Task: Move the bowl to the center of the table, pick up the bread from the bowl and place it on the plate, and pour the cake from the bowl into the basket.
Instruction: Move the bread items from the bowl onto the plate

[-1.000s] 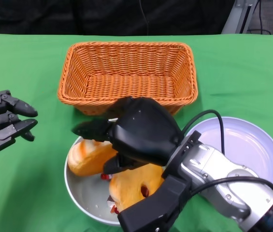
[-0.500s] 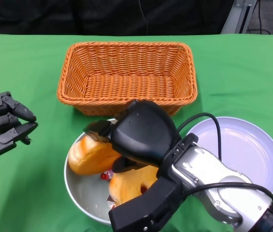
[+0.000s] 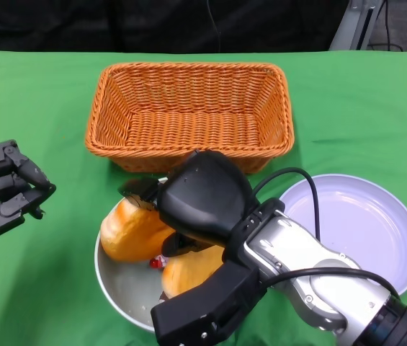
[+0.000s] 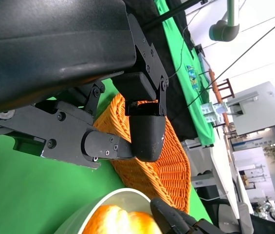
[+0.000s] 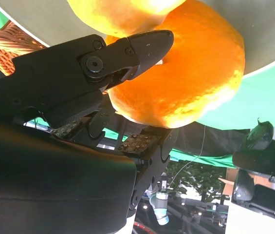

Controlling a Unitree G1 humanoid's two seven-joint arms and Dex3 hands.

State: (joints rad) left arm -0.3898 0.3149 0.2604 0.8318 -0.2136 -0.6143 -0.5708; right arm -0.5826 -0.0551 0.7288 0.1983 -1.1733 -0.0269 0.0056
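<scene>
We see our right forearm (image 3: 311, 277) coming in from the lower right of the head view, silver with a black cable looped over it, angled toward the bowl (image 3: 120, 277). Our right hand (image 3: 189, 205) sits over the bowl, its rounded black shell facing up and its fingers (image 5: 142, 46) curled down onto the bread (image 3: 135, 231); in the right wrist view the fingertips press the bread's orange crust from two sides. Our left hand (image 3: 5, 194) hangs well to the left of the bowl, above the tabletop (image 3: 45, 288), holding nothing, its fingers (image 4: 144, 131) curled together. Its forearm lies outside the views.
</scene>
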